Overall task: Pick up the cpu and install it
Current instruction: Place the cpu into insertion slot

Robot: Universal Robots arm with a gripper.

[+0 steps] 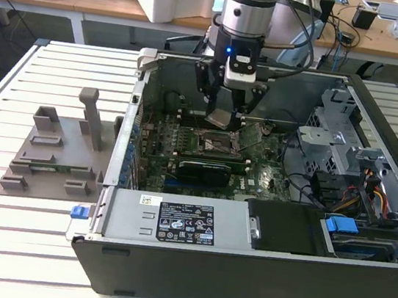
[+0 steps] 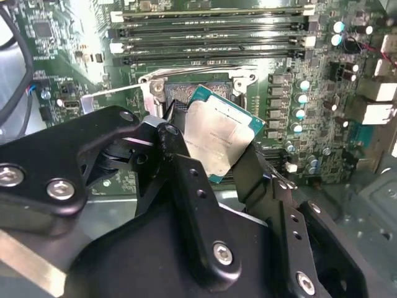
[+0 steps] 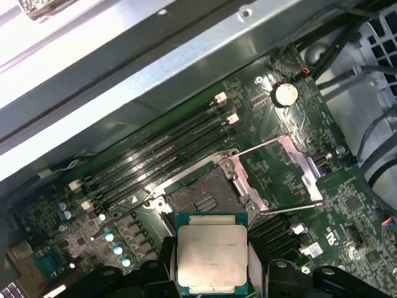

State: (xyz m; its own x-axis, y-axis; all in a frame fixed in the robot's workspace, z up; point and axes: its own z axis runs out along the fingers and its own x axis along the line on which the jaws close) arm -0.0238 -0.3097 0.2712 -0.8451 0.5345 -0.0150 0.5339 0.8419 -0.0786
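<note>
CPU [image 3: 212, 256] is gripped by its edges between the closed fingers [image 2: 180, 162] of the gripper [image 1: 226, 113], silver top showing in both wrist views. In the exterior view it hangs just above the black socket [image 1: 219, 143] on the green motherboard [image 1: 258, 178], inside the open computer case [image 1: 241, 273]. The socket's metal cover plate [image 3: 282, 171] stands swung open. A grey plastic holder [image 1: 56, 162] sits on the slatted desk [image 1: 14, 249], to the exterior view's left of the case.
</note>
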